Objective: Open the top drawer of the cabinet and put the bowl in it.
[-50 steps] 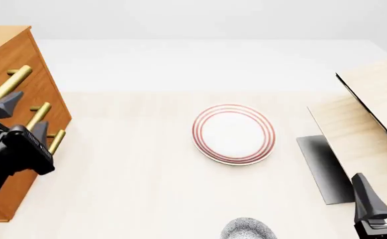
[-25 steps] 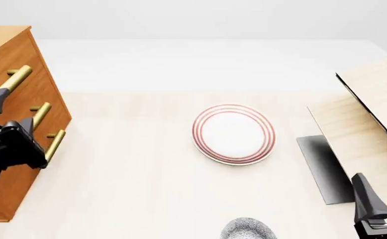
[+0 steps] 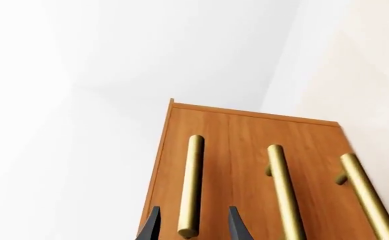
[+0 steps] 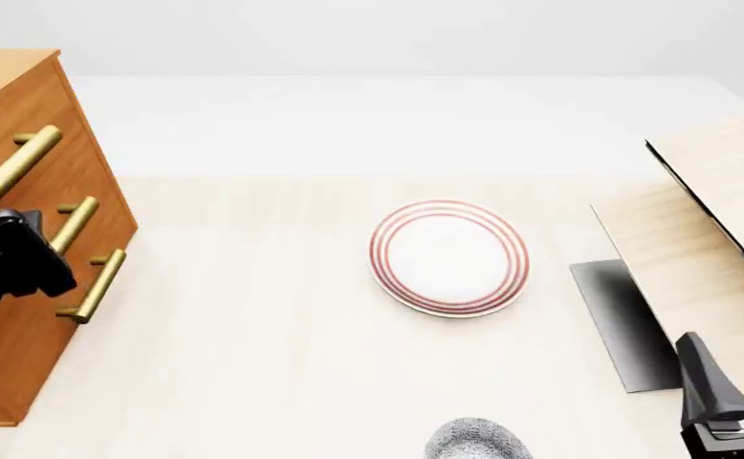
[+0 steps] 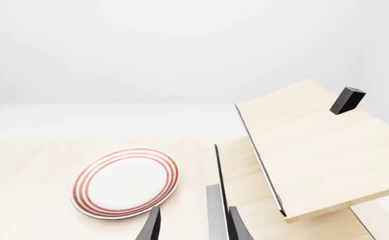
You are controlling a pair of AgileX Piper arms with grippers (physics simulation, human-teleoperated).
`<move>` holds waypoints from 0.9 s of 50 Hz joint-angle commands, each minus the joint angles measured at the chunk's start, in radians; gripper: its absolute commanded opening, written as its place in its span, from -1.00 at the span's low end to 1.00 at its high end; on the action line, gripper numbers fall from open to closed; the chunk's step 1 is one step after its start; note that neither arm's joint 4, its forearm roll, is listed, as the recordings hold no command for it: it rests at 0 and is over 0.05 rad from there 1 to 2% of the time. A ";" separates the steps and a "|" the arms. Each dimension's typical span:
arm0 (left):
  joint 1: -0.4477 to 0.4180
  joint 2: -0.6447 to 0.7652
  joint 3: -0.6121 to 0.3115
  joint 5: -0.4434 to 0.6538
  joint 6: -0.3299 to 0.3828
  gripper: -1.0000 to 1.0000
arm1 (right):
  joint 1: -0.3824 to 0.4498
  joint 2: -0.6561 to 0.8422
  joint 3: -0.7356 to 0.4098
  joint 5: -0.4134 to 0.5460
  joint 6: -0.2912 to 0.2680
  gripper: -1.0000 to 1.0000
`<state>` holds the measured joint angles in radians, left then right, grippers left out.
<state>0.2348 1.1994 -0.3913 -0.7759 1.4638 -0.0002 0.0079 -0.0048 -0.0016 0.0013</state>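
top drawer (image 4: 28, 134): uppermost of three on the cabinet (image 4: 21, 316), which sits at the left edge of the surface (image 4: 257, 363). It looks closed, flush with the two below it.

handle (image 3: 191, 185): brass bar on the top drawer front. In the left wrist view its long axis runs pretty much along the line of the fingers rather than across them, with the near end sitting right between the two tips.

left end effector (image 3: 191, 227): fingers spread a little wider than the bar, nothing in them. Only the tips show, so I can't tell if they touch the brass or just straddle it. The drawer lies dead ahead of it.

nearer arm: the left by a mile, it's right at the cabinet front.

what the pull turns on: my guess is closing on that bar end, then drawing away from the cabinet face.

bowl (image 4: 477, 442): speckled, at the near edge of the surface, only partly in frame, well apart from the cabinet.

right end effector (image 5: 191, 225): fingers apart, holding nothing, parked near the pale wood structure (image 5: 314, 150).

plate (image 4: 448, 256): red-ringed, mid-surface, between the cabinet and the pale wood structure.
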 commanded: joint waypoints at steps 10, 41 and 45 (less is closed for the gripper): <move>0.041 0.069 -0.005 -0.049 0.008 1.00 | 0.000 -0.001 0.000 0.001 0.000 1.00; 0.020 -0.017 0.038 -0.019 0.039 -1.00 | 0.000 -0.001 0.000 0.001 0.000 1.00; 0.009 -0.030 0.037 -0.009 0.042 -1.00 | 0.000 -0.001 0.000 0.001 0.000 1.00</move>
<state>0.2374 1.2107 -0.3985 -0.8017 1.4893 -0.0002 0.0079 -0.0048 -0.0016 0.0013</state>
